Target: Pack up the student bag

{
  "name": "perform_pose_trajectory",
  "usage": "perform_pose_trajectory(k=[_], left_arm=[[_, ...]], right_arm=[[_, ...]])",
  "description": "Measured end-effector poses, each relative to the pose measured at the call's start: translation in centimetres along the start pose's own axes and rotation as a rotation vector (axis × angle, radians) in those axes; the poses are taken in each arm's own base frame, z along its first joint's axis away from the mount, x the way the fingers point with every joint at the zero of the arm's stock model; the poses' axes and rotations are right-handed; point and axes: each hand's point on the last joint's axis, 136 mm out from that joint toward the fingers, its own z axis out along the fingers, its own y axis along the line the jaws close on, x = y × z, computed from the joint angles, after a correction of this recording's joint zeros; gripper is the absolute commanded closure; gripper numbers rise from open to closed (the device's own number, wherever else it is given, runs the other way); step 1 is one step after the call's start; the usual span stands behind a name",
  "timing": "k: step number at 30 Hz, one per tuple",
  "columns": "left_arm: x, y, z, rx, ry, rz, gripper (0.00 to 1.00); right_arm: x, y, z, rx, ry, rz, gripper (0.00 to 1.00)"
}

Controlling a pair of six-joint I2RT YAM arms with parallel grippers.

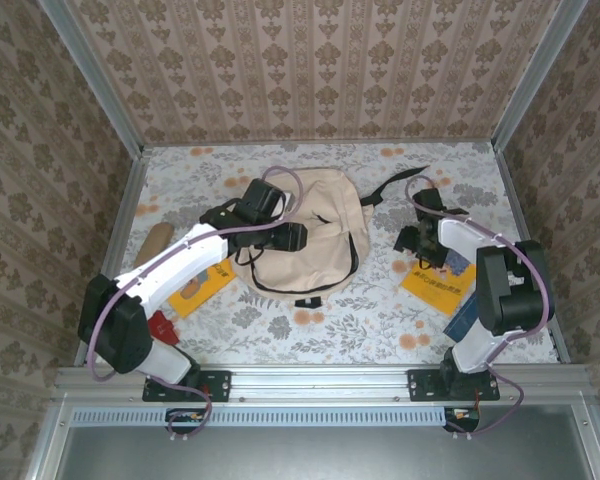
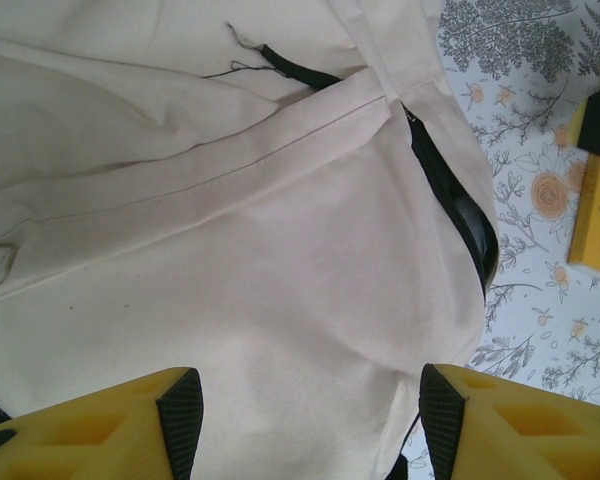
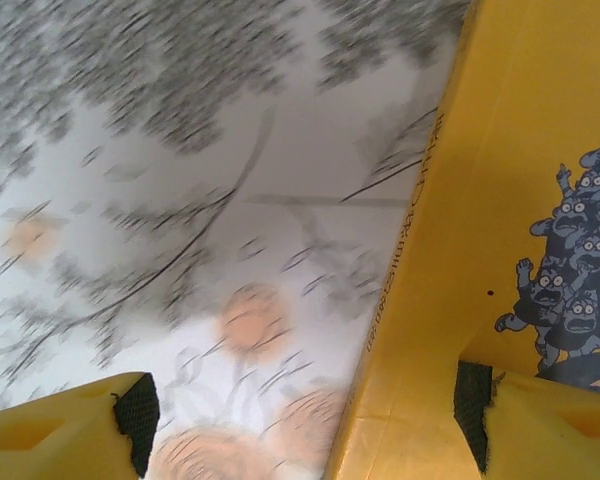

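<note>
Just above the soft cream fabric bag (image 2: pixel 230 280), the left gripper (image 2: pixel 310 410) hangs open; the right gripper (image 3: pixel 305 410) gapes across a glossy yellow book (image 3: pixel 500 200).

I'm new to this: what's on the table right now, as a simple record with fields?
bag: beige backpack lying on the table, zip partly open
left gripper: open, over the bag's fabric
right gripper: open, astride the edge of a yellow book
also there: second yellow book and tan pencil case, left of the bag
</note>
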Motion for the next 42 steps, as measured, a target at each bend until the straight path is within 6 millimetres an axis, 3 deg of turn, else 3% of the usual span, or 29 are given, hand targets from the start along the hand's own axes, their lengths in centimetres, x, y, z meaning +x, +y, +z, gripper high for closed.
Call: perform_pose_trajectory(k=[7,9,11,16,21,25,31,36,42], left_arm=[[0.3,-1.5,1.7,0.009,0.035,-0.010,0.38],[0.5,-2.0,2.2,0.013,0.048,-0.008,0.38],[0.7,-2.7,2.7,0.021,0.061,-0.005,0.38],[1.1,-5.9,3.8,0.066,0.086,0.014,0.38],[1.8,-10.0,5.0,0.128,0.108,0.027,0.39],[2.8,-13.0,7.0,0.169,0.146,0.024,0.43],[4.6,-15.8,10.7,0.195,0.221,0.003,0.48],[5.8,-17.0,13.7,0.191,0.270,-0.019,0.55],[7.1,-16.8,16.7,0.166,0.316,-0.051,0.61]], right_arm=[[6.1,6.2,-1.7,-0.190,0.062,-0.088,0.20],[7.4,6.9,-2.6,-0.234,0.089,-0.094,0.19],[7.4,6.8,-3.8,-0.251,0.077,-0.091,0.17],[3.8,4.2,-7.8,-0.256,-0.063,-0.029,0.15],[1.1,-0.9,-7.3,-0.159,-0.102,0.082,0.15],[1.8,-3.4,-5.1,-0.089,-0.048,0.115,0.16],[3.5,-5.3,-2.7,-0.029,0.034,0.134,0.17],[4.8,-5.9,-1.7,-0.007,0.079,0.118,0.17],[5.6,-5.9,-1.2,-0.016,0.103,0.114,0.22]])
